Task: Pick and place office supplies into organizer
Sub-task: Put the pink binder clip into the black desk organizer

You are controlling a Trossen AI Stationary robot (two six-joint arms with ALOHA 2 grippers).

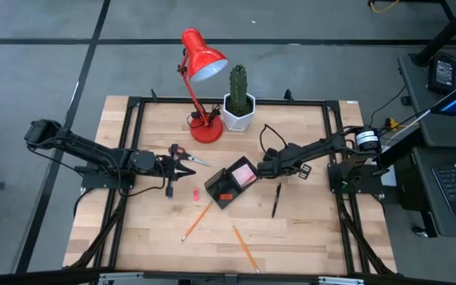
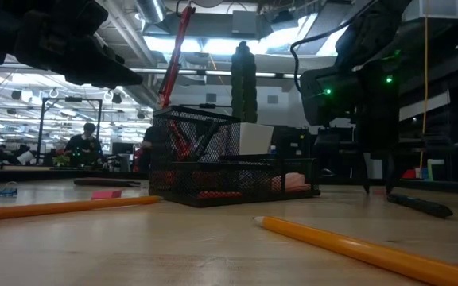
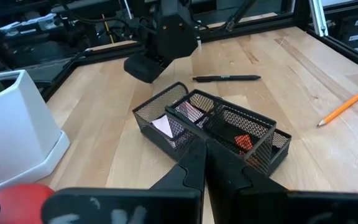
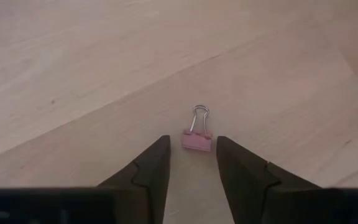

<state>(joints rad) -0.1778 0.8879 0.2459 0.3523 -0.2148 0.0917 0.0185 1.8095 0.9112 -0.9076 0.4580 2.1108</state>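
The black mesh organizer (image 1: 226, 188) (image 3: 210, 124) stands mid-table with a pink sticky-note pad (image 1: 244, 172) and a red piece (image 3: 243, 142) in it. My right gripper (image 1: 261, 169) (image 4: 191, 146) is open, low over the table at the organizer's right side. Its fingertips stand on either side of a pink binder clip (image 4: 197, 140) lying flat, with a gap on both sides. My left gripper (image 1: 188, 169) (image 3: 204, 144) is shut and hovers left of the organizer, just near of the red-handled scissors (image 1: 187, 156). A black pen (image 1: 276, 199), two orange pencils (image 1: 197, 222) (image 1: 245, 248) and a small pink piece (image 1: 195, 192) lie on the wood.
A red desk lamp (image 1: 200, 71) and a cactus in a white pot (image 1: 238, 103) (image 3: 17, 124) stand at the table's far side. A black frame (image 1: 133, 103) runs round the tabletop. Bare wood shows at the near left and near right.
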